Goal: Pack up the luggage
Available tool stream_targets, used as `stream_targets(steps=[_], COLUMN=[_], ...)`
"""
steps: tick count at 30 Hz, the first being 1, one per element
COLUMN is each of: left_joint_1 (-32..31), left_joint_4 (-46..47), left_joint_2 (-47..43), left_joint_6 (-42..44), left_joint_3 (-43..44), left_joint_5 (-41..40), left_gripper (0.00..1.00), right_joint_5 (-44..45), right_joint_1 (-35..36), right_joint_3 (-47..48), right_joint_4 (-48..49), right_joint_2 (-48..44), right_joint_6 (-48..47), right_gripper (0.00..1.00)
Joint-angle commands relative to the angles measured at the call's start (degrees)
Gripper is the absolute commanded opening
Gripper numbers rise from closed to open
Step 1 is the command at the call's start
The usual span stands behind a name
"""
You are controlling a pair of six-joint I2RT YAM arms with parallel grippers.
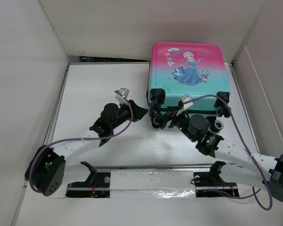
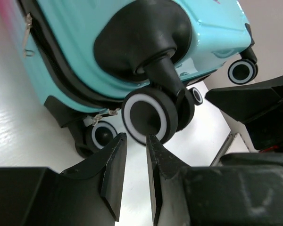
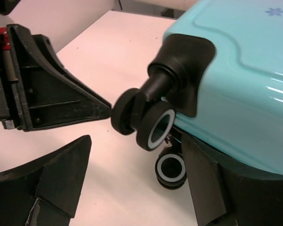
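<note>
Nearest the lens, at 6 o'clock, the mounting rail [image 1: 151,175] is seen with both arm bases bolted to it, and the white table [image 1: 99,80] is spread beyond. From the left base [image 1: 47,172] at 7 o'clock the left arm is stretched toward the centre, and the left gripper [image 2: 134,141] is held with its jaws only narrowly parted; nothing is gripped between them, and their tips are poised just short of the left corner caster [image 2: 146,117], a black wheel with a white ring. The luggage [image 1: 188,70] is found at 1 o'clock on the table, laid flat and zipped closed, its printed shell facing up with the pink band at 12 o'clock and the teal band and black wheels turned toward 6 o'clock. Through the left wrist camera a second, lower wheel is made out beneath the caster, resting on the table. The right gripper [image 3: 136,139] is brought in from 5 o'clock at the same corner with its jaws spread wide and nothing clasped; the caster is framed ahead of the gap, and the right-hand finger [image 3: 203,183] is set close against the teal lower shell, though contact cannot be confirmed. The right base [image 1: 280,181] is seated at 4 o'clock.
</note>
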Motion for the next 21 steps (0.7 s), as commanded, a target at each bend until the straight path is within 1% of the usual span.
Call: stream_targets(steps=[1, 4, 7, 10, 12, 15, 17, 21], left_joint_1=[0.17, 0.17, 0.17, 0.17, 0.17, 0.17, 0.17, 0.17], left_joint_4=[6.15, 8.89, 11.95, 13.9, 15.39, 16.89, 17.68, 19.09], left_joint_2=[2.4, 6.79, 8.38, 10.14, 11.11, 12.25, 12.78, 13.75], left_joint_6=[0.8, -0.52, -1.57, -2.01, -2.8, -3.42, -3.68, -4.04], left_joint_3=[3.78, 4.66, 4.75, 5.1, 5.01, 4.93, 5.01, 5.19], left_joint_5=[3.22, 6.38, 8.06, 9.73, 10.6, 11.13, 11.49, 12.62], left_gripper=[0.2, 0.2, 0.2, 0.2, 0.2, 0.2, 0.2, 0.2], right_joint_5=[-2.66, -4.41, -3.98, -4.5, -6.6, -10.12, -14.15, -16.72], right_joint_1=[-0.71, -1.76, -1.77, -2.56, -4.65, -6.94, -9.14, -10.64], right_joint_3=[4.96, 6.89, 9.26, 9.27, 8.92, 8.13, 7.86, 8.47], right_joint_4=[-3.71, -3.35, -5.73, -5.56, -4.86, -2.93, -1.69, 1.03], right_joint_2=[2.82, 5.89, 7.66, 8.1, 7.58, 7.4, 8.27, 11.26], right_joint_6=[-2.48, -2.83, -2.92, -2.05, -0.64, 1.99, 3.83, 6.48], right_gripper=[0.84, 0.89, 0.93, 0.97, 1.0, 1.0, 1.0, 1.0])
